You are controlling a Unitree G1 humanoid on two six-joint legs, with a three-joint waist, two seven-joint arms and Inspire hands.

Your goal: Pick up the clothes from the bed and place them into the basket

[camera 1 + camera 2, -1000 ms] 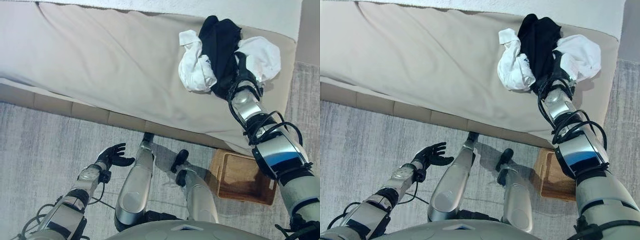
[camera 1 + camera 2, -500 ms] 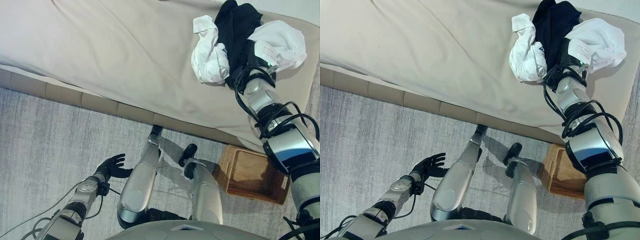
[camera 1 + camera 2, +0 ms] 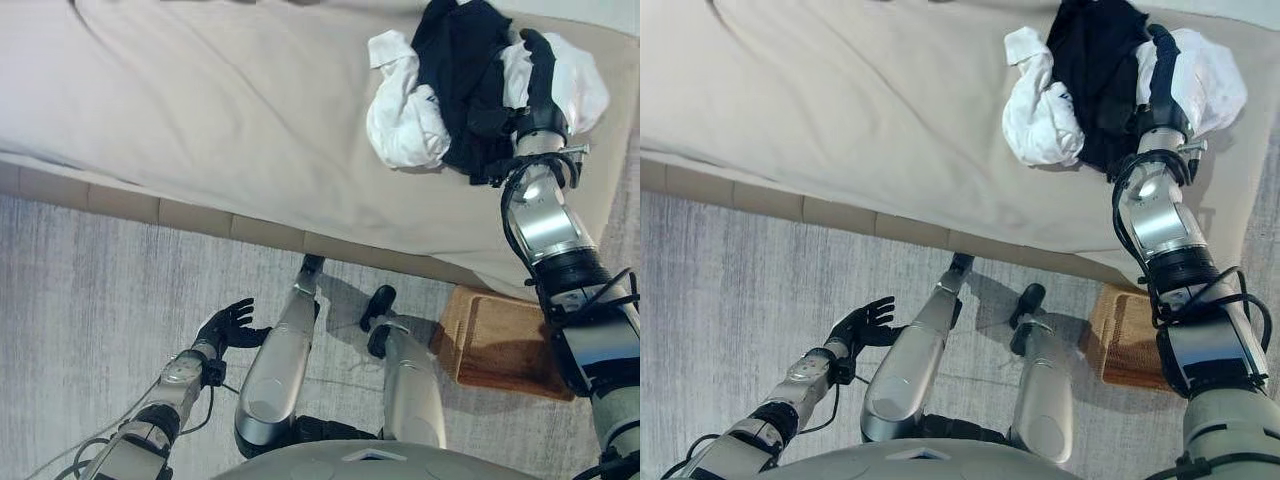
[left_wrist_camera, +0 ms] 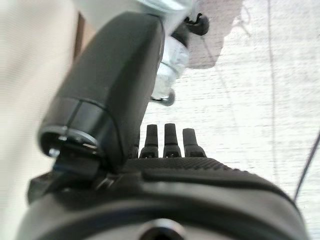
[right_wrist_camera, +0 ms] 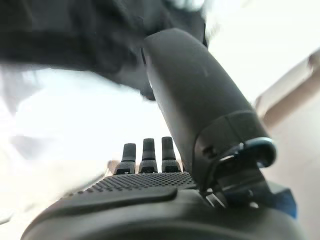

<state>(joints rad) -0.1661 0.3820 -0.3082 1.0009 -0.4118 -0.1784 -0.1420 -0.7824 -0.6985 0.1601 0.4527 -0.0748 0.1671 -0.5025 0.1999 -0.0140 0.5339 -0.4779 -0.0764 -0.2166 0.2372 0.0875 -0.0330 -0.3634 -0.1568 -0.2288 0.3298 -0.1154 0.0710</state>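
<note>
A pile of clothes lies on the bed [image 3: 200,120] at its far right: a black garment [image 3: 460,70] between two crumpled white ones [image 3: 405,115] [image 3: 588,88]. My right hand [image 3: 535,75] is moving above the pile, open, with its fingers straight along the seam of black and white cloth. In the right wrist view the right hand [image 5: 140,200] shows straight fingers and an outstretched thumb over black cloth [image 5: 75,35] and white cloth [image 5: 65,110]. The brown woven basket [image 3: 505,345] stands on the floor under my right forearm. My left hand [image 3: 228,325] hangs open low over the rug.
The bed's beige cover stretches bare to the left of the pile. Its padded edge [image 3: 190,215] runs across the view. A grey rug [image 3: 90,290] covers the floor in front, and the basket sits close against the bed's corner.
My right hand has come up from the pile's near edge, where black cloth hid it, to above the top with its fingers stretched out. The camera has shifted. The left hand barely moved.
</note>
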